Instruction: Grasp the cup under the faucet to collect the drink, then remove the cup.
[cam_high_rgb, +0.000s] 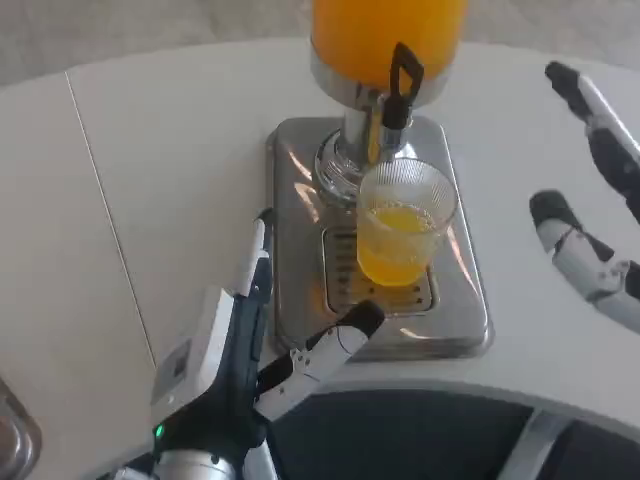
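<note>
Head view: clear ribbed plastic cup (404, 226), part-filled with orange drink, under black faucet lever (402, 82); light, squashable, spillable — grip mid-wall gently. Left hand (262, 345) and right hand (592, 200) spread, empty.

The left hand (250, 345) is reaching up from the table's near edge, white back facing left, its fingers spread apart and gripping nothing: one long finger is pointing away from the robot while another is angling off to the right. The right hand (590, 190) is hovering near the table's right edge, its black-tipped fingers spread wide and closing on nothing.
</note>
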